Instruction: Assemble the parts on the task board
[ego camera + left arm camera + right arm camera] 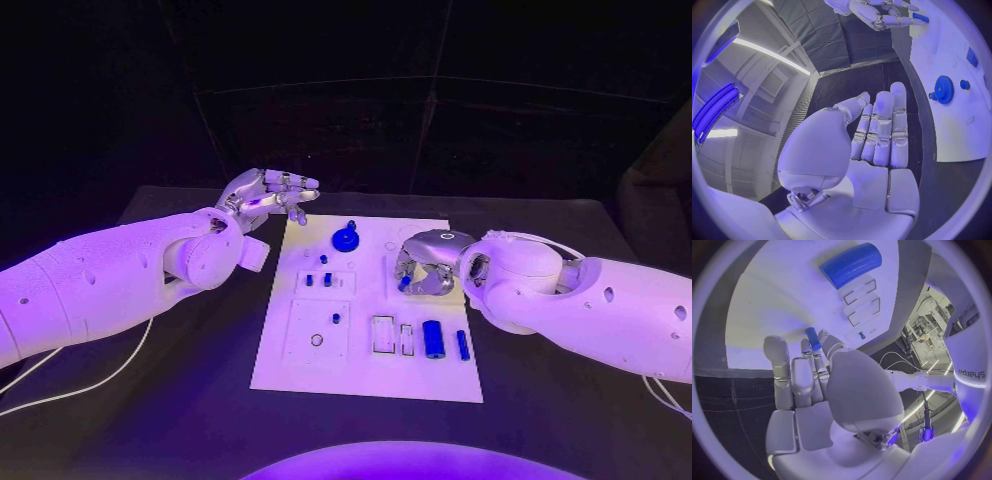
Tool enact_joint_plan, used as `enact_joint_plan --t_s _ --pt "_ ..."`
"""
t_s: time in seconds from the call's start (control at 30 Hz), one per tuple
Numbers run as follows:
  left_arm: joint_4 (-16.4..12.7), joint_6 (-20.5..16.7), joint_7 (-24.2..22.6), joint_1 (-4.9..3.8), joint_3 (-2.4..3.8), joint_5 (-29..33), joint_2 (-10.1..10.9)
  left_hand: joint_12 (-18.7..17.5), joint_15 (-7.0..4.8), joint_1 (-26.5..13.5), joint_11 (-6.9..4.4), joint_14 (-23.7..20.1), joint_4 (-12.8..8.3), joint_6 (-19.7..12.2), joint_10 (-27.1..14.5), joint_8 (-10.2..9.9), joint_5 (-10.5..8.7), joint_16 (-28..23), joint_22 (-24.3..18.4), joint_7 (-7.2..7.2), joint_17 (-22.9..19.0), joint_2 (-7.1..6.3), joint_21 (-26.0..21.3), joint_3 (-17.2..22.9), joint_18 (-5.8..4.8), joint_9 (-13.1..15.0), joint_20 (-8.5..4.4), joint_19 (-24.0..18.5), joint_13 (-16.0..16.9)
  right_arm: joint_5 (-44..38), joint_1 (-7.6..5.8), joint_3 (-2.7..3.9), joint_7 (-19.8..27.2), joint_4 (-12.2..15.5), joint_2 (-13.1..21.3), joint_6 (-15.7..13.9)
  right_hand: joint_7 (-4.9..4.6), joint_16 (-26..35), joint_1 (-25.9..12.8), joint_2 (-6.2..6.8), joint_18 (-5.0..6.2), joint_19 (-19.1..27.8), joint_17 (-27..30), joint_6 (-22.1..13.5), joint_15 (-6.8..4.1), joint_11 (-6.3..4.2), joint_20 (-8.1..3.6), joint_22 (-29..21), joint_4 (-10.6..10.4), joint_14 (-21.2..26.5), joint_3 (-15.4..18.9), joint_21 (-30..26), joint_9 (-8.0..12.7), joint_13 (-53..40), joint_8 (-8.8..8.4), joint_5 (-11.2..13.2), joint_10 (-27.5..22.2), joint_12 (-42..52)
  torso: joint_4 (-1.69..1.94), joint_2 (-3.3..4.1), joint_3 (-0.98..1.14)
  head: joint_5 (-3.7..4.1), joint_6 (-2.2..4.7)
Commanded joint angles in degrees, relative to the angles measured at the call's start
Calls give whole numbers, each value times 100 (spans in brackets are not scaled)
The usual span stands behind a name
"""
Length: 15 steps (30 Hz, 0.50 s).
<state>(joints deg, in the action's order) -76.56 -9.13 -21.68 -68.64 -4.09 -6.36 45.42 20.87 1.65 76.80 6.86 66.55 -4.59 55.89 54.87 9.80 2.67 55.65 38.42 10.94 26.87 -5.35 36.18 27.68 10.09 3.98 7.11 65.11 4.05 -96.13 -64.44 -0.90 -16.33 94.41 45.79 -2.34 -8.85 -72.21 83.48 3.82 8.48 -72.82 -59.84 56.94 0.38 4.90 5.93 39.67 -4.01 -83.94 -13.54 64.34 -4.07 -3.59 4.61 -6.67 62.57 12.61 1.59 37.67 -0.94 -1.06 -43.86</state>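
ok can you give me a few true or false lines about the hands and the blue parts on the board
1. The right hand holds a small blue peg. True.
2. The left hand grips the blue gear. False: it holds nothing, fingers apart, off the board's far left corner.
3. The gear sits at the board's far end. True.
4. The blue cylinder stands upright in a hole. False: it lies on its side near the board's right edge.
5. Both hands are over the board. False: only the right one is.
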Motion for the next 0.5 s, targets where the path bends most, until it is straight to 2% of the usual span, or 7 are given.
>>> enact_joint_plan --t_s 0.03,0.17,0.3,0.5 --pt "2 71 -23 -7 4 19 -6 29 14 -6 25 -38 -13 0 -2 22 32 -20 -8 20 -9 38 -33 -32 37 2 14 -29 -6 -15 -10 2 54 -32 -27 130 5 -44 44 -21 -10 -45 -13 85 -42 2 8 19 6 -121 -122 30 -2 11 22 43 76 -72 -5 4 2 -8 -10" --pt "6 73 -22 -7 4 19 -7 29 14 -6 25 -38 -13 0 -2 22 32 -20 -8 20 -9 38 -33 -32 37 2 14 -29 -6 -66 -9 2 60 -62 -56 38 1 -59 84 -33 -14 -56 -28 159 -49 3 2 36 24 -124 -303 44 4 10 19 107 135 -150 -8 6 3 -7 -16" --pt "10 74 -17 -6 3 19 -9 30 14 -7 25 -38 -13 0 -3 23 32 -20 -8 20 -10 39 -33 -33 37 2 14 -29 -6 -148 -9 1 58 -99 -86 -137 -2 -94 193 -75 -20 -75 -66 256 -59 -5 -10 83 112 -131 -696 80 10 7 6 282 249 -250 -2 4 1 4 -23" --pt "12 72 -13 -6 3 19 -5 34 15 -8 25 -38 -12 -2 -5 26 33 -20 -10 19 -15 43 -36 -35 37 2 15 -30 -7 -195 -7 1 128 -85 -84 -433 0 -137 183 -56 -35 -113 -112 395 -73 -26 -23 192 191 -140 -1028 154 1 -7 32 309 424 -293 -3 -1 -2 4 -39"
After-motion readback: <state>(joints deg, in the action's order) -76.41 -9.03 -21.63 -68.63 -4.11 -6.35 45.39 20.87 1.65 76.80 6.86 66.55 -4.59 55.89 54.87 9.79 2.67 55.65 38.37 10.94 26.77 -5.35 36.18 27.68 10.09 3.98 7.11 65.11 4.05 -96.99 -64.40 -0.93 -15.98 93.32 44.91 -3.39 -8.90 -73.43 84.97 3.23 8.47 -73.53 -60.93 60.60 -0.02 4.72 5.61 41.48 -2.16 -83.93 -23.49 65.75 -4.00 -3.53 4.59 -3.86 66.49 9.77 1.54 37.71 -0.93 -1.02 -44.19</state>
